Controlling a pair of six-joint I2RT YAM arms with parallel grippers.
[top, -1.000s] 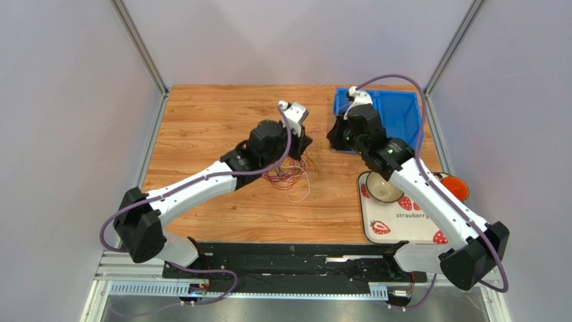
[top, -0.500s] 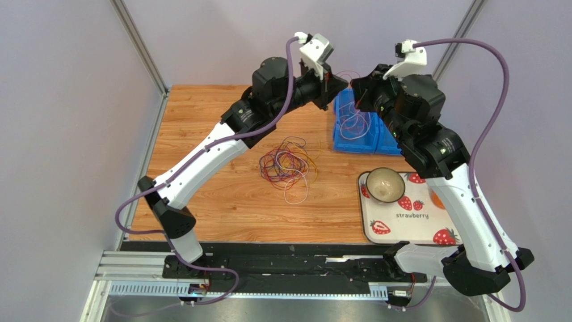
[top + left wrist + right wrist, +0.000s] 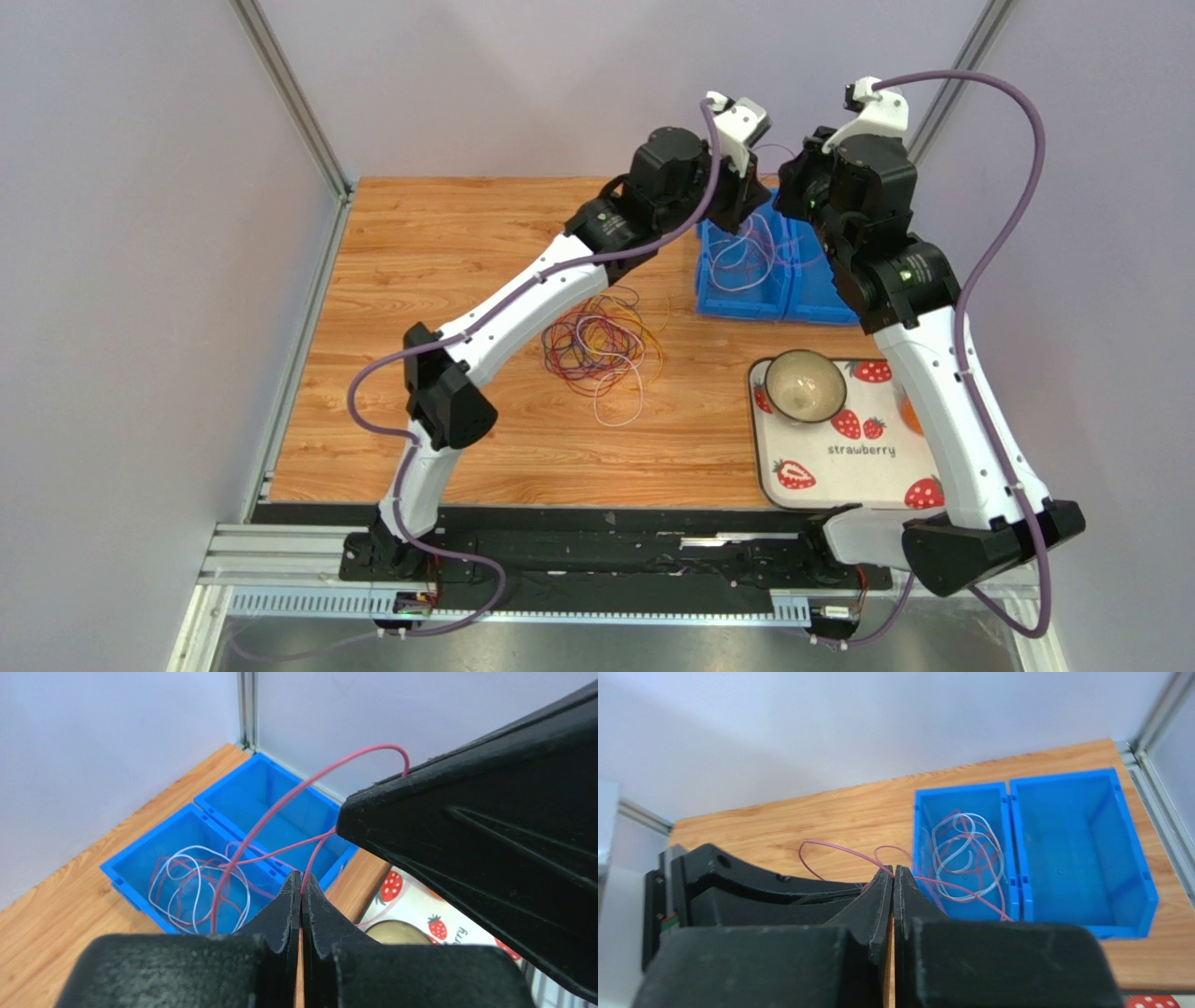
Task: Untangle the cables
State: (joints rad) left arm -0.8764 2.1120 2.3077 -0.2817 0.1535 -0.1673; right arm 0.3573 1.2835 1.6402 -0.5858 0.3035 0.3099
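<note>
Above a wooden table [image 3: 421,252], left fingers [image 3: 289,906] and right fingers [image 3: 878,899], nearly tip to tip, each pinch one pink cable [image 3: 267,815], apparently to drop it into the blue bin [image 3: 821,297] beneath them among freed cables [image 3: 962,854], well apart from the remaining tangle [image 3: 601,347].

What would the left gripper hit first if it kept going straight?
Probably the right gripper, close ahead on the same red cable; past that, the wall. Depth is unclear.

Cable heap [image 3: 601,350] left of tray [image 3: 856,476]; more cables [image 3: 744,259] in bin [image 3: 737,310] behind.
</note>
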